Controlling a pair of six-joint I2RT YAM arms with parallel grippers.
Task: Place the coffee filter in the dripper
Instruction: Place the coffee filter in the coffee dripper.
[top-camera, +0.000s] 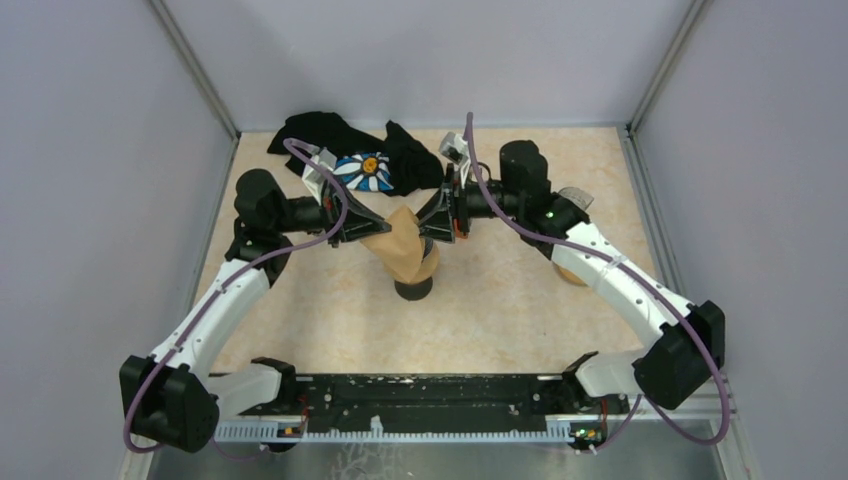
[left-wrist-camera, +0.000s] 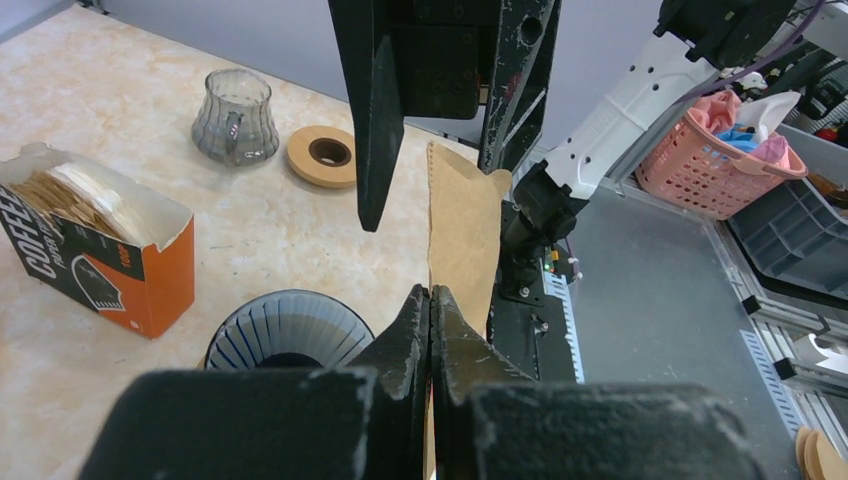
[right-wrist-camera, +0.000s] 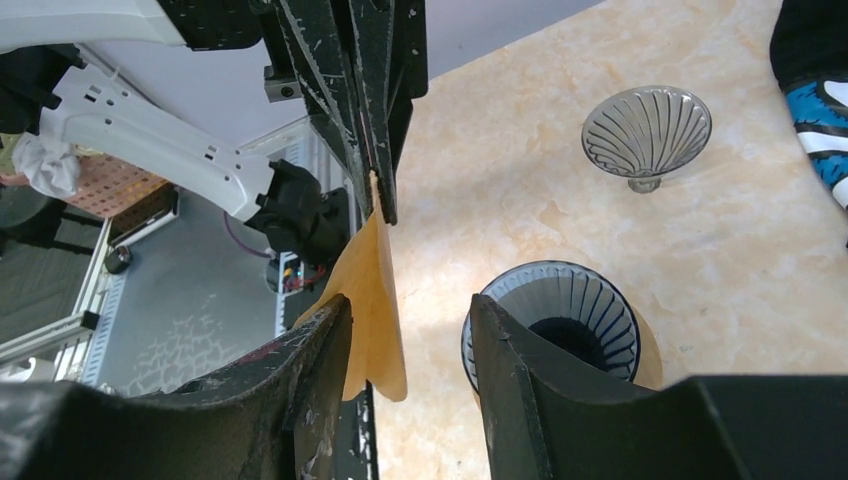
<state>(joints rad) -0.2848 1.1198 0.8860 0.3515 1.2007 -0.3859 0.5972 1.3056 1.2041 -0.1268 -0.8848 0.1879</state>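
So here's the state of things: the left claw (left-wrist-camera: 430, 305) is clamped shut on one edge of the filter (left-wrist-camera: 465, 230) and dangles it in the air right over the dripper (right-wrist-camera: 555, 320). The filter isn't in yet. It hangs flat, like a folded brown paper wedge with a crimped seam down one side.

The right claw (right-wrist-camera: 410, 310) comes in from the opposite side with its jaws parted, straddling the paper. One finger (right-wrist-camera: 320, 370) is right by the sheet, maybe brushing it; from here I honestly can't say whether it touches. My guess at the why: a flat filter won't sit in a cone, so one claw pins the seam while the other is lined up to catch the free side and pull it open into a cup. Holding it directly above the dripper means it only has to go straight down afterwards.

The dripper is a dark ribbed funnel, fluted all the way round, sitting upright on the marbled beige desk (right-wrist-camera: 700, 260). Thin unbleached paper like that will likely flop and crease easily, so a light touch seems smart.

Off to the side are an orange box (left-wrist-camera: 100, 250) stuffed with more filters, a ridged glass carafe (left-wrist-camera: 235, 118), a wooden ring (left-wrist-camera: 322, 155), and a clear glass cone (right-wrist-camera: 645, 130).
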